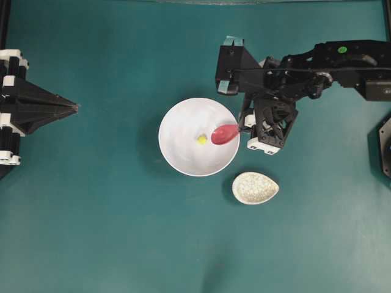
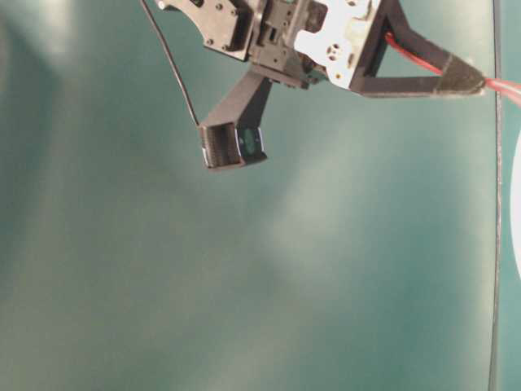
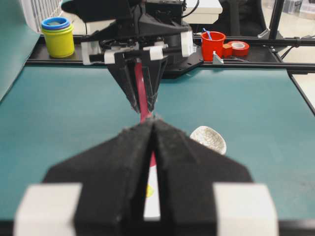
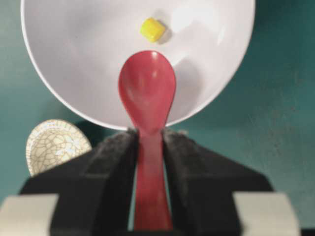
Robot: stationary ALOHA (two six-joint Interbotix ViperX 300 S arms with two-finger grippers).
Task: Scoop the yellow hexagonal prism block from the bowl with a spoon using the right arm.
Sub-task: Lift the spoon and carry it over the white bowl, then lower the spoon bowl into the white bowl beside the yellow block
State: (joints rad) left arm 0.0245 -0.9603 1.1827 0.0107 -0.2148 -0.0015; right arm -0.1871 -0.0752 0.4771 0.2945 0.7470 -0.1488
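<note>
The white bowl [image 1: 183, 152] sits mid-table with the tiny yellow block [image 1: 201, 140] lying inside it, right of centre. My right gripper [image 1: 243, 127] is shut on the red spoon's handle, and the spoon's scoop [image 1: 225, 134] hangs over the bowl's right side, just right of the block. In the right wrist view the spoon [image 4: 147, 93] points into the bowl [image 4: 74, 73], its empty scoop a short way from the block [image 4: 152, 29]. My right gripper [image 4: 149, 135] pinches the handle on both sides. My left gripper [image 1: 76, 108] rests shut at the left edge, holding nothing.
A speckled beige teardrop spoon rest [image 1: 255, 187] lies on the teal table just below and right of the bowl. Beyond the table's far edge in the left wrist view stand a yellow tub [image 3: 57, 37] and a red cup [image 3: 213, 44].
</note>
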